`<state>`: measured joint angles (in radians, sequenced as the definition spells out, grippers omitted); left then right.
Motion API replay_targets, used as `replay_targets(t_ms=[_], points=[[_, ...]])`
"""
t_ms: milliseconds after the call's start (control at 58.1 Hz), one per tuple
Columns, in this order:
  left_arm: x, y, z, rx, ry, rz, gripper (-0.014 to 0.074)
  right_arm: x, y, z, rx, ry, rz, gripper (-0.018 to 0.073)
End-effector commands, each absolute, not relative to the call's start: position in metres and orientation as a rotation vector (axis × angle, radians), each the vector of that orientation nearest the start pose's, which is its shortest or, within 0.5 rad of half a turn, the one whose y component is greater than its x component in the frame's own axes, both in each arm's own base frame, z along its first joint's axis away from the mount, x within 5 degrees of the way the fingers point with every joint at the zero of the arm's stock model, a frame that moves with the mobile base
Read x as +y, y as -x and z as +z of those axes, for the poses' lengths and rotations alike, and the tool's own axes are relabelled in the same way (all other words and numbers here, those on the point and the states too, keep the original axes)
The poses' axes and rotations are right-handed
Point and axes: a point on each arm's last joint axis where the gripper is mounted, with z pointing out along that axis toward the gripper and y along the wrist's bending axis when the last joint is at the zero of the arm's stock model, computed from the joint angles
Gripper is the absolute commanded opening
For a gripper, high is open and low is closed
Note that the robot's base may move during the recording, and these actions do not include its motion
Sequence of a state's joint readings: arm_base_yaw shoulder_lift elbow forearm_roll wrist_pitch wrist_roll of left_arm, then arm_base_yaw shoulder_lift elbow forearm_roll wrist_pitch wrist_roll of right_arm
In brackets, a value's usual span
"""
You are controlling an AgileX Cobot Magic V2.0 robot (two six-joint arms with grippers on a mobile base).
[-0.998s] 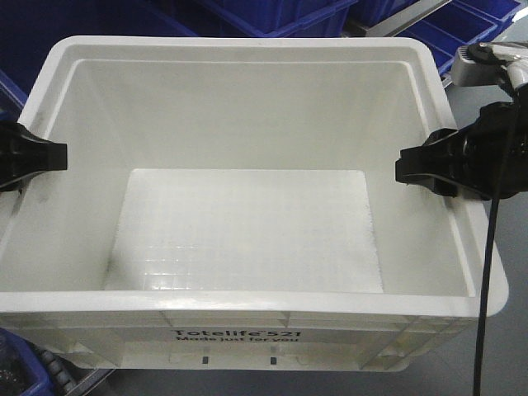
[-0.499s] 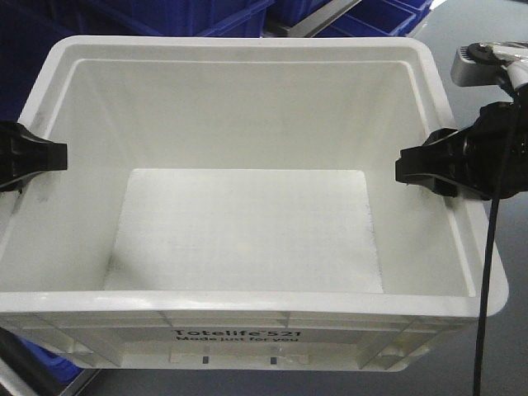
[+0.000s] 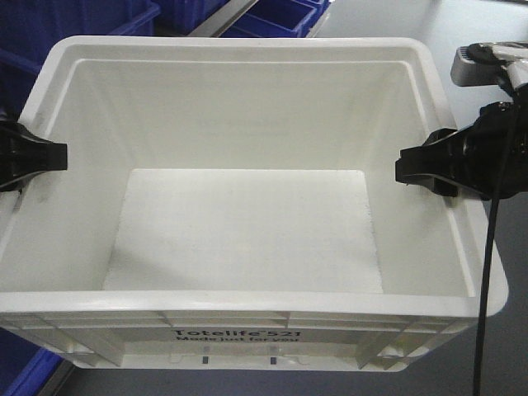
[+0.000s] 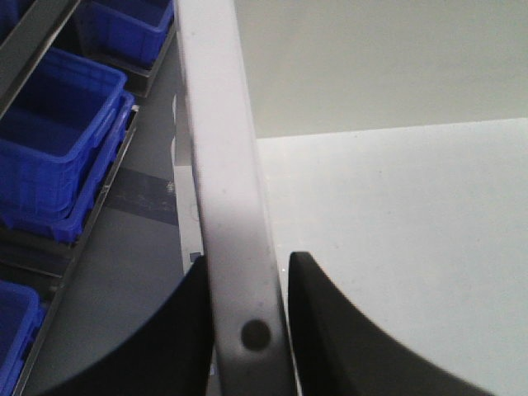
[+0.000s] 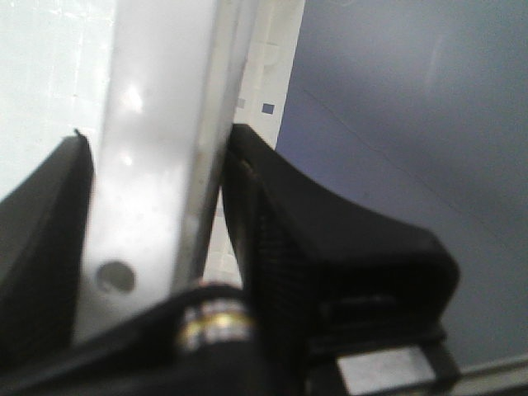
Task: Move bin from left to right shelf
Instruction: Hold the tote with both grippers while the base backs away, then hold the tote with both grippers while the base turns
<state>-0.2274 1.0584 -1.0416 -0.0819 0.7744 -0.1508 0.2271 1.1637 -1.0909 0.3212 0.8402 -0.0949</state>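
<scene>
While the bin (image 3: 247, 99) fills the front view, the left gripper (image 3: 45, 157) pinches its rim at 9 o'clock, the right gripper (image 3: 417, 165) at 3, apparently just as tight, blue bins (image 3: 82, 25) behind at 11.

The bin (image 3: 247, 107) was a white rectangular tote, upright and open-topped. Black "Totelife 521" print marked its near wall.

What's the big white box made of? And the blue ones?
The big white bin looks like plastic: smooth, milky walls with a faint shine and molded ribs under its rim. The blue bins look like plastic too, glossy with molded rims.
</scene>
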Motion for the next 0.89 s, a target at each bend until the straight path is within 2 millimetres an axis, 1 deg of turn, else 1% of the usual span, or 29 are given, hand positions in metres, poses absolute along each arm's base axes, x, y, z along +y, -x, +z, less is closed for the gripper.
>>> replay_targets(t_ms=[0,877], points=[[-0.0513,-0.2054,0.3962,2.1,-0.101,-0.267,-0.0006,0.0697,-0.2234,0.3878,2.19,0.251,0.417,-0.0004],[-0.0513,-0.2054,0.3962,2.1,-0.101,-0.267,-0.0006,0.0698,-0.2228,0.3871,2.2,0.254,0.418,-0.0004]])
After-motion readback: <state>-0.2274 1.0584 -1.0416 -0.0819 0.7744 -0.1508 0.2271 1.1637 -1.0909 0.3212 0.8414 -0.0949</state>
